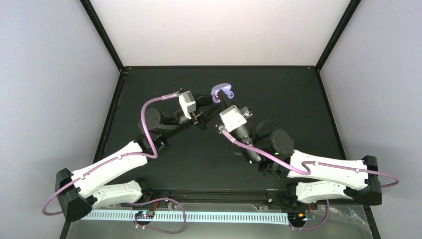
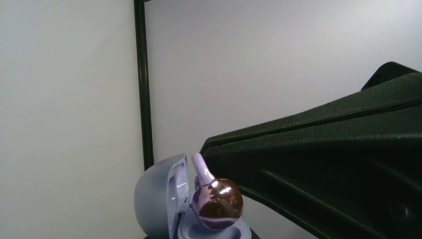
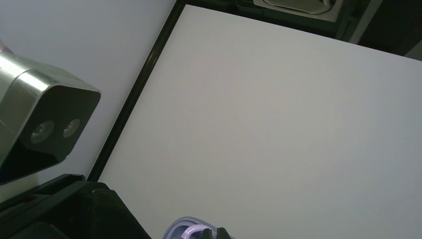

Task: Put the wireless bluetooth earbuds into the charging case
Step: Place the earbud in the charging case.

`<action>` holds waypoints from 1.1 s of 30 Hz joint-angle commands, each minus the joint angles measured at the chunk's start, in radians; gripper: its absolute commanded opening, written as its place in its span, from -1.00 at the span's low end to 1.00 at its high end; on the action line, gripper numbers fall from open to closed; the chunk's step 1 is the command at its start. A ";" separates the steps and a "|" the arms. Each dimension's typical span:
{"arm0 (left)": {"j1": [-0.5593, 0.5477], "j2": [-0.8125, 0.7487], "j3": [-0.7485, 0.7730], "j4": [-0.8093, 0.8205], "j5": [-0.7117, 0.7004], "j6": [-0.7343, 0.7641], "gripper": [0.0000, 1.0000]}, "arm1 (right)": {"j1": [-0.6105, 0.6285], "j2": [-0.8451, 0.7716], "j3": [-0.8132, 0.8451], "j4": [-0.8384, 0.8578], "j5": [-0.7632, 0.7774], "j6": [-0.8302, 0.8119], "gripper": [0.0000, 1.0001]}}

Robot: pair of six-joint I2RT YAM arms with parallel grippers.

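- At 6 o'clock of the top view, both arms leave their bases on the near edge of the table [image 1: 199, 169] and lean inward, converging past its centre.
- The left gripper [image 1: 208, 106] points in from 8 o'clock and the right gripper [image 1: 223, 102] from 5 o'clock, their tips close together. No view shows both fingers of either one, so I cannot tell whether either is spread or pressed together.
- Right at 12 o'clock of the right gripper is the charging case [image 1: 222, 91], purple and open. It looks raised off the table and is probably carried by the left gripper, though the grip itself is hidden.
- In the left wrist view, the lid [image 2: 159, 199] stands open at 9 o'clock of a purple earbud [image 2: 219, 203] with a glossy brown face.
- The bud is held by the right gripper just over the case's base with its stem pointing to 12 o'clock.
- A black finger [image 2: 323, 164] reaches in from 3 o'clock. Its tip is touching the stem or just beside it; I cannot tell which.
- The right wrist view shows only a sliver of the case at its 6 o'clock edge and the left wrist camera [image 3: 40, 129] at 9 o'clock. Beyond them is the white wall [image 3: 273, 124].
- Progress, as I judge it: one purple bud is just over its socket but not yet in it, so it likely needs a final press to seat.
- No other bud and no second case shows in any view, so most of the task appears to be left.
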State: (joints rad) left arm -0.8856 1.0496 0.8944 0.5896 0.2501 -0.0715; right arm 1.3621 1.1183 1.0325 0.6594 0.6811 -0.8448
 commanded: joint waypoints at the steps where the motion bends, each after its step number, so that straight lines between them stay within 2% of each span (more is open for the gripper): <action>1: -0.003 0.008 0.046 -0.002 -0.014 -0.008 -0.97 | 0.006 0.007 0.028 0.040 0.030 -0.013 -0.98; 33: -0.003 0.010 0.084 -0.036 -0.107 -0.036 -0.97 | 0.008 -0.009 0.004 -0.029 0.043 0.000 -0.98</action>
State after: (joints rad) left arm -0.8856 1.0622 0.9283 0.5308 0.1711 -0.0925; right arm 1.3621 1.1282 1.0336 0.6422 0.7170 -0.8581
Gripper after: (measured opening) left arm 0.245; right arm 0.009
